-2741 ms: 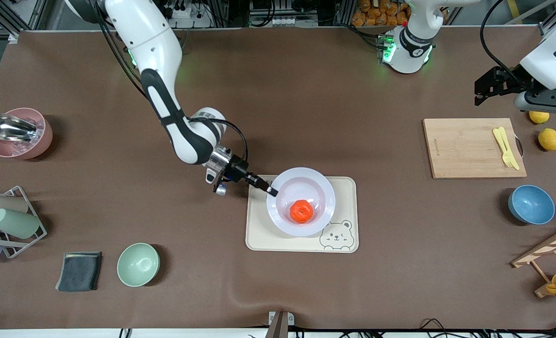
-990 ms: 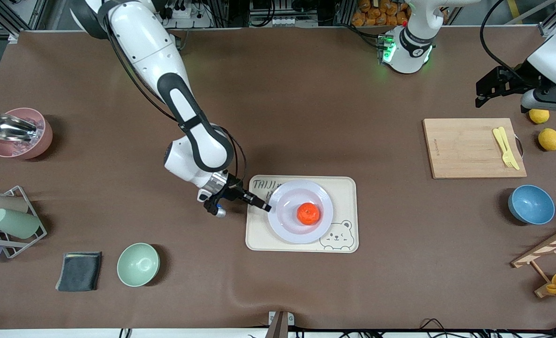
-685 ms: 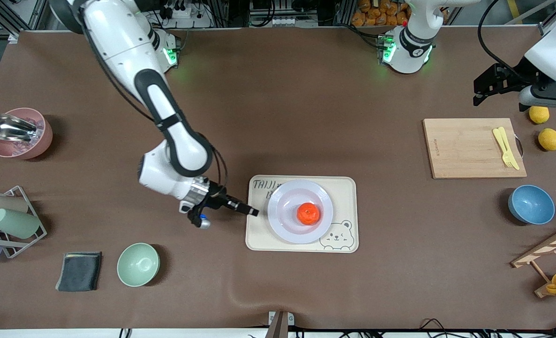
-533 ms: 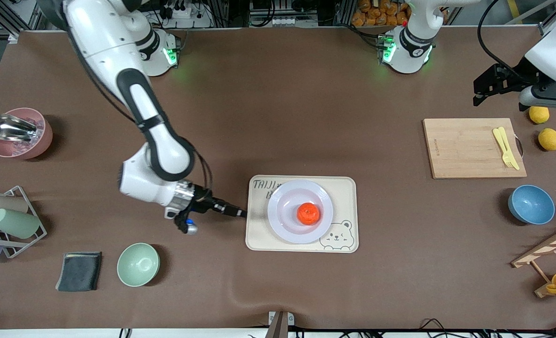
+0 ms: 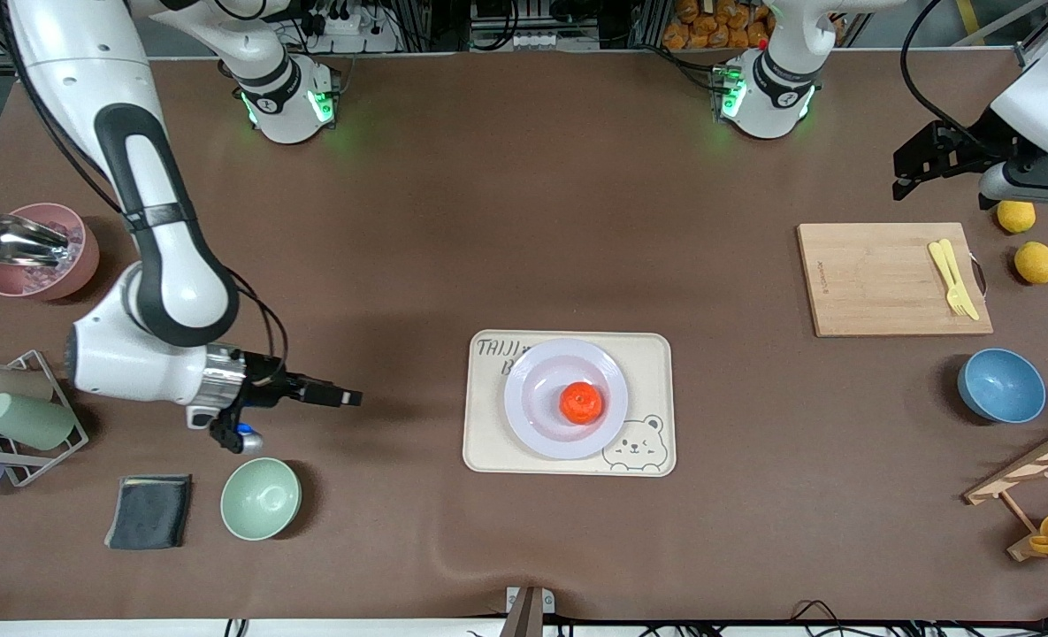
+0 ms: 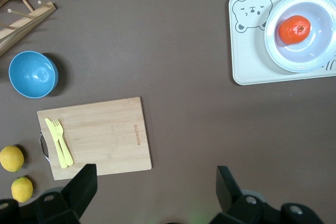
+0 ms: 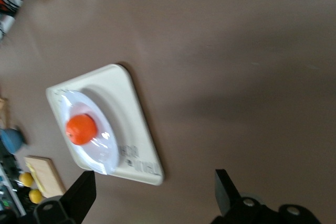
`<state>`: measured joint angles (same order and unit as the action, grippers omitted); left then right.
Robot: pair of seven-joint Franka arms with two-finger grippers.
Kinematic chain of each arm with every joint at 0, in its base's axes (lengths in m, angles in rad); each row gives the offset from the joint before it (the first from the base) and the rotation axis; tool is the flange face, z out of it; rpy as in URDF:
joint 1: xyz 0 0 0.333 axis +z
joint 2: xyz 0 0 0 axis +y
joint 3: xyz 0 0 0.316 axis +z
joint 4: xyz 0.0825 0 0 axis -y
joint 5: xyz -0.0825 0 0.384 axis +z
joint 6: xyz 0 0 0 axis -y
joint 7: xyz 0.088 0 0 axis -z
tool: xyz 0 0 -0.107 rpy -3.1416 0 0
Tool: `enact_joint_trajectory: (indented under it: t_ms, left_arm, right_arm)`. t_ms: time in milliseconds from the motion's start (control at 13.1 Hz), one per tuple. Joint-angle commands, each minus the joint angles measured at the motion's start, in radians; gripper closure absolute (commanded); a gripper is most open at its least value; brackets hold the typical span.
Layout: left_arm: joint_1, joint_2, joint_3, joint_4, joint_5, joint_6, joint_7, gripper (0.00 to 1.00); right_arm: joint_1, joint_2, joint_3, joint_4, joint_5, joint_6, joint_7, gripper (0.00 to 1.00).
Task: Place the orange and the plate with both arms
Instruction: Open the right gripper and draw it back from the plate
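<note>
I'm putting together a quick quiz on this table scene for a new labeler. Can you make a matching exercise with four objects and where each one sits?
Things:
1. orange
2. plate
3. yellow fork
4. green bowl

Places:
A. on the wooden cutting board
B. on the brown table, beside the folded dark cloth
C. on the plate
D. on the cream bear-printed tray

Pairs: 1-C, 2-D, 3-A, 4-B
</note>
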<state>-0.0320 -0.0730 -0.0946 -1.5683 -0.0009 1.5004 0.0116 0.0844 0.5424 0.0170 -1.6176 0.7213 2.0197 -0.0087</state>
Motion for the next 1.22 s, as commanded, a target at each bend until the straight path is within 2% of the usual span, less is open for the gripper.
enact_joint_trajectory:
  t_ms: [0, 228, 457, 685, 838, 990, 1142]
  left_arm:
    - [0.004, -0.010, -0.005, 0.002, -0.019, -0.005, -0.016, 0.00]
    - [0.004, -0.010, -0.005, 0.002, -0.019, -0.005, -0.024, 0.00]
    - [0.003, -0.010, -0.005, 0.001, -0.019, -0.005, -0.044, 0.00]
    - [-0.002, -0.010, -0.005, 0.001, -0.017, -0.005, -0.062, 0.00]
    - [-0.002, -0.010, -0.005, 0.001, -0.017, -0.005, -0.062, 0.00]
    - [-0.002, -0.010, -0.005, 0.001, -0.017, -0.005, -0.062, 0.00]
    - [0.000, -0.008, -0.005, 0.002, -0.016, -0.003, -0.062, 0.00]
  right_arm:
    - [-0.095, -0.077, 0.020, 0.002, -0.168, -0.126, -0.020, 0.00]
    - [-0.167, -0.087, 0.018, 0.131, -0.258, -0.338, -0.036, 0.00]
    - [-0.172, -0.087, 0.017, 0.290, -0.414, -0.525, -0.024, 0.00]
    - [-0.173, -0.094, 0.018, 0.416, -0.508, -0.680, 0.048, 0.00]
    - [-0.169, -0.189, 0.021, 0.391, -0.577, -0.705, 0.055, 0.00]
    - [-0.170, -0.298, 0.020, 0.253, -0.591, -0.672, 0.055, 0.00]
    - [-0.184, -0.436, 0.020, 0.048, -0.594, -0.552, 0.049, 0.00]
